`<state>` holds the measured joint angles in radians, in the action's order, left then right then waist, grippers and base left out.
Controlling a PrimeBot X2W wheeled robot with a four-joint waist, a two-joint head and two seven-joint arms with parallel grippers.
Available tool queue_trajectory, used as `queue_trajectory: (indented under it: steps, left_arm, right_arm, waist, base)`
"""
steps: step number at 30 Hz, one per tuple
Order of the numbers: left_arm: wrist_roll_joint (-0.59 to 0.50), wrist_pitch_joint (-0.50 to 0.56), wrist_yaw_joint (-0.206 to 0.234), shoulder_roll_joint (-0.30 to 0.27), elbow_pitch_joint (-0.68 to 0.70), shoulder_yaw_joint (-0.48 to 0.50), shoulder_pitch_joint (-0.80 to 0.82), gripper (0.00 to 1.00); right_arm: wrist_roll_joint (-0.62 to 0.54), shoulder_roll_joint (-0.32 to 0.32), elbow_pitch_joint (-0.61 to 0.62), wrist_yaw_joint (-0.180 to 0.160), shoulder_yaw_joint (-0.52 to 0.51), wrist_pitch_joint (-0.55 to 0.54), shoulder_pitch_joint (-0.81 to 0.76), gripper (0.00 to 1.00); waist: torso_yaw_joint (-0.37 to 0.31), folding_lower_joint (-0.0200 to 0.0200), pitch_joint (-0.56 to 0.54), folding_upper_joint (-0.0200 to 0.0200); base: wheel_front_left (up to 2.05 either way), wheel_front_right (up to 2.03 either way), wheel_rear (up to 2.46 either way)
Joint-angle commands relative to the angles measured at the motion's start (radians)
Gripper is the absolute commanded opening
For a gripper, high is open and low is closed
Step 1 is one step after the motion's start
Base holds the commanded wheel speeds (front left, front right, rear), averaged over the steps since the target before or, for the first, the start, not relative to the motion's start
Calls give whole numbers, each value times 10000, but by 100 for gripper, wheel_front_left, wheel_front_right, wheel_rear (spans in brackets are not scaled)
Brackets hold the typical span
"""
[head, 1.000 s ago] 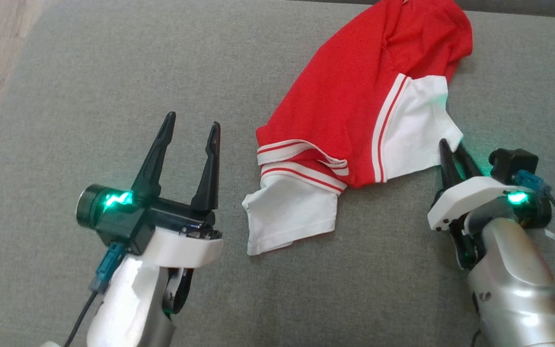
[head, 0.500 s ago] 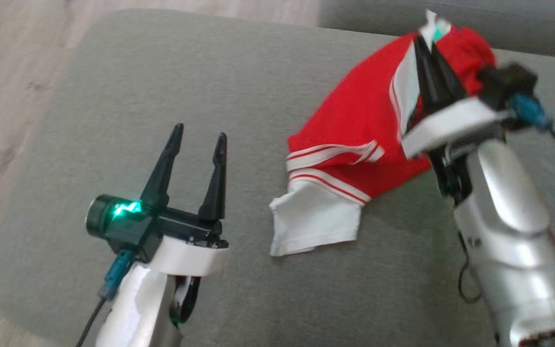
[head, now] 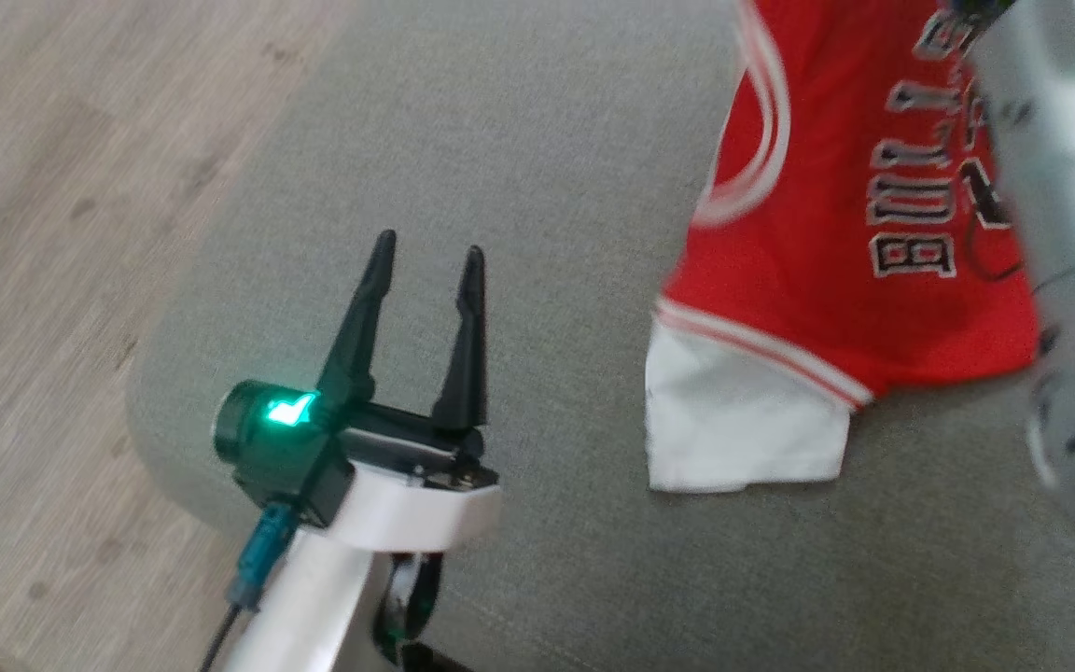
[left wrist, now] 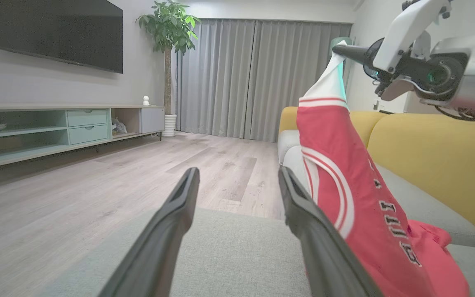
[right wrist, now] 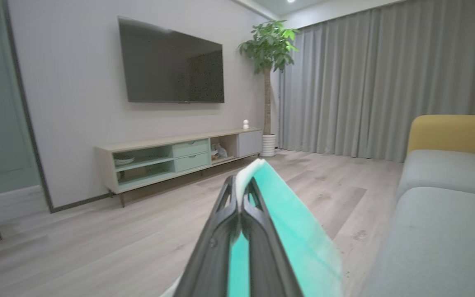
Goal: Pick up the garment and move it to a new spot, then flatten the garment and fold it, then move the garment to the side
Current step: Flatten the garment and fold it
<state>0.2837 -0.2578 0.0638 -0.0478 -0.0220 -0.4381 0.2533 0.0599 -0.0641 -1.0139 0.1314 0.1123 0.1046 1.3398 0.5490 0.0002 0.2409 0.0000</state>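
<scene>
- Black-fingered left gripper point(head: 430, 245), on a white wrist with a green light, hovers over the near-left part of the seat. Its jaws are spread wide and hold nothing.
- Grey woven fabric seat cushion point(head: 537, 140) lies under it, with its rounded corner towards the pale wood-plank floor point(head: 52, 187).
- The red short-sleeved sports jersey with white sleeves, white-and-red stripes and black-and-white lettering point(head: 827, 280) is to the right of the left gripper and apart from it. One white sleeve lies flat on the cushion. The red body rises from there towards the upper right of the head view.
- In the left wrist view the jersey hangs stretched in a long slant. Its lower red end is bunched on the grey cushion and its white top corner is lifted high.
- The dark-fingered right gripper point(right wrist: 241, 181) is clamped on that white corner, with its fingers pressed together. In the right wrist view the pinched cloth sticks out past the tips and looks green-tinted.
- Behind the jersey stands the mustard-yellow sofa back point(left wrist: 427, 156).
- Across the floor, against the wall, is a long low wooden cabinet with pale green drawers point(left wrist: 68, 128), with a black flat television point(left wrist: 56, 33) mounted above it.
- Farthest off, a tall leafy green plant in a white pot point(left wrist: 169, 24) stands beside full-length grey curtains point(left wrist: 262, 78).
</scene>
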Motion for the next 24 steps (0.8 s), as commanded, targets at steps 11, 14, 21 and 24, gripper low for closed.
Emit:
queue_trajectory:
  steps: [11, 14, 21, 24]
  left_arm:
    - [264, -40, 336, -25, 246, -468, 635, 100]
    - [224, -40, 187, -25, -58, -415, 833, 100]
    - [-123, -40, 25, -25, -458, 478, 850, 100]
    - [-233, -40, 1, -50, -657, 950, 694, 100]
  right_arm:
    - [-1964, -277, -2088, -7, -1623, 1385, 516, 100]
    - [-1907, -327, -2103, -7, -1498, 1518, -155, 100]
    - [-1151, -90, -254, -7, -647, 1567, -2229, 100]
    - [-745, -102, 828, -7, -383, 1569, -3578, 100]
  waist:
    - [-40, -2, -54, 0]
    - [-525, -2, -515, 0]
    - [-2577, -2, -1193, 0]
    - [-3465, -2, -1494, 0]
  base:
    - [-3, -3, -3]
    - [0, 0, 0]
    - [0, 0, 0]
    - [0, 0, 0]
